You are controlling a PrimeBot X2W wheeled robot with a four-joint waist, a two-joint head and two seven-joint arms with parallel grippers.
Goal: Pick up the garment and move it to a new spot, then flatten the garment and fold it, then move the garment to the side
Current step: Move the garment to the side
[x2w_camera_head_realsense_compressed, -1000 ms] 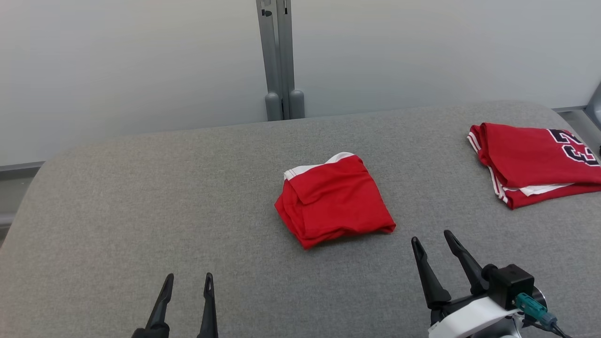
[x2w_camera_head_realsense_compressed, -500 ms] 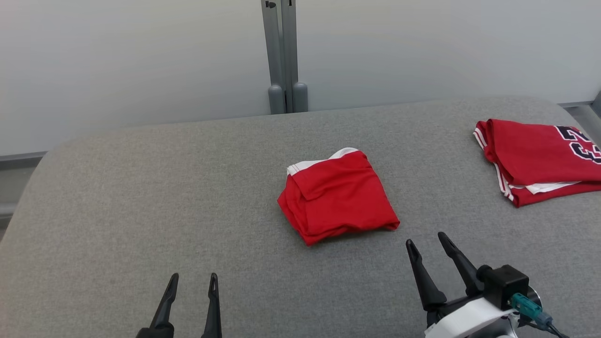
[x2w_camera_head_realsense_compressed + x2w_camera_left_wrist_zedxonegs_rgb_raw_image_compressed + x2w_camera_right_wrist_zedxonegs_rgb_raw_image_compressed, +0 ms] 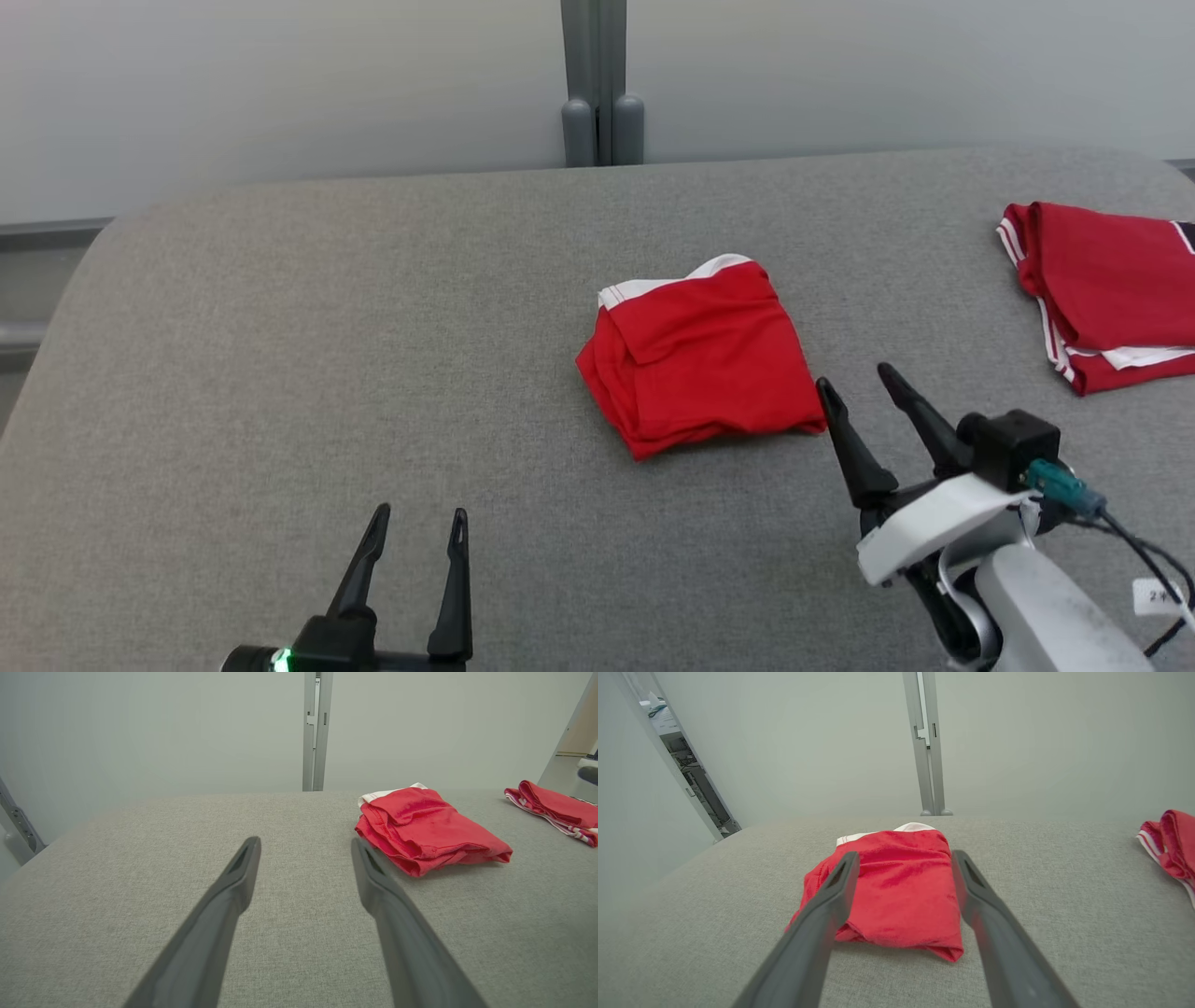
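Garment (image 3: 709, 364) folded, layers hidden — jersey (image 3: 1111, 280) cut off.

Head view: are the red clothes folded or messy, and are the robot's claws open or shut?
Garment: folded, lying on the table, not held.
Other garment: folded, far right on the table.
Left gripper: open, empty.
Right gripper: open, empty, tips beside the garment.
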